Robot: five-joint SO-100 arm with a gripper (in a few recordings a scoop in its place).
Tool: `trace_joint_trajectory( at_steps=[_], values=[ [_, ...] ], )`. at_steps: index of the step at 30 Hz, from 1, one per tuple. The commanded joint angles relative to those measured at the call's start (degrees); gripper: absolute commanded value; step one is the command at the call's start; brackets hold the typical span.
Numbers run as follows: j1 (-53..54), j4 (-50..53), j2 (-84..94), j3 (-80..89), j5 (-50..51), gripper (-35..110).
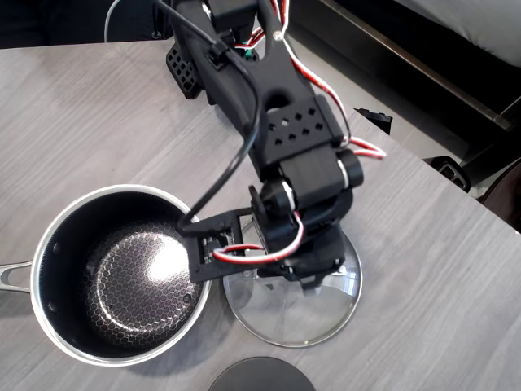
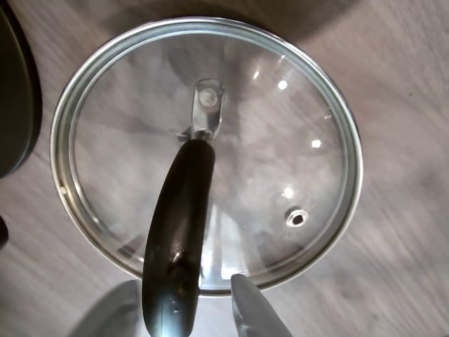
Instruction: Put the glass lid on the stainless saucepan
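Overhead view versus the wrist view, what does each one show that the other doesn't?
Only overhead: the stainless saucepan with its honeycomb interior, open beside the lid, and the arm above the lid. Only wrist: the lid's black bar handle up close, its steam vent, both claw fingers. Both: the glass lid lying on the grey table.

Bright daylight; glare spot inside saucepan [image 1: 155, 259]; glints on glass lid [image 2: 280, 140]; wrist view slightly soft.

A grey wood-grain worktop [image 1: 89, 122] carries everything. On it sit the stainless saucepan [image 1: 122, 273], the glass lid [image 1: 293, 305] just beside it, and a dark round disc [image 1: 260, 376] at the near edge.
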Motion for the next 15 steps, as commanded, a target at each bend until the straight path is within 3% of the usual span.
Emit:
trace_joint_trajectory(
  at_steps=[1,15],
  values=[
    [-0.88,0.70,-0.09,-2.46,-0.44,0],
    [-1.23,4.39,2.90,-7.91,-0.44,0]
  ],
)
